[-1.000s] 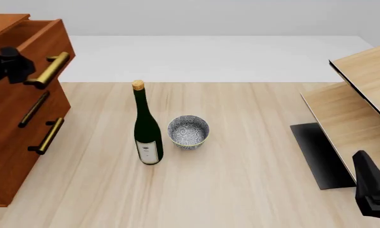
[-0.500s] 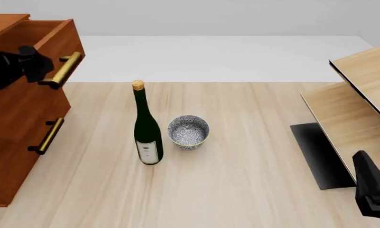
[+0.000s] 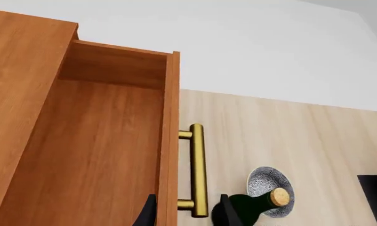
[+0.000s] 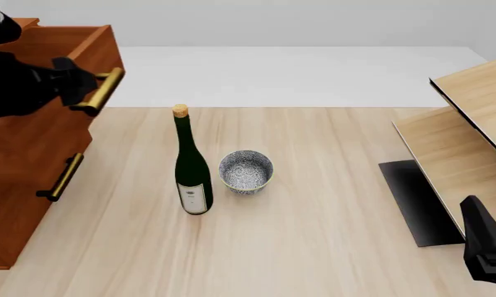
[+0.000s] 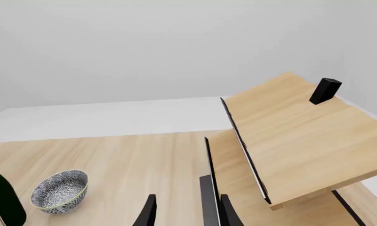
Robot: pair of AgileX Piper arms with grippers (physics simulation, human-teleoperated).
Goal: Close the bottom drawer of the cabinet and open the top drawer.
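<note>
Left pincer, at far left, is open around the brass handle of the top drawer, its two dark fingertips straddling the near end of the bar in the left wrist view. That drawer stands pulled out from the cabinet, its bare wooden interior showing; the bottom drawer below sits flush with the cabinet face, so the closing step reads as done and the opening step is in hand. Whether the top drawer is out far enough cannot be judged from these views; the next move would call for either a further straight pull along the drawer's travel, or backing away without nudging the drawer inward. Right of the cabinet on the bench stand a dark green wine bottle and, just beside it, a patterned bowl, both well clear of the drawer. Pale shelf boards lean at far right. Right pincer rests low at near right, fingers spread and holding nothing. The middle drawer is hidden behind the top drawer, and the cabinet is cut off by the frame's left edge.
</note>
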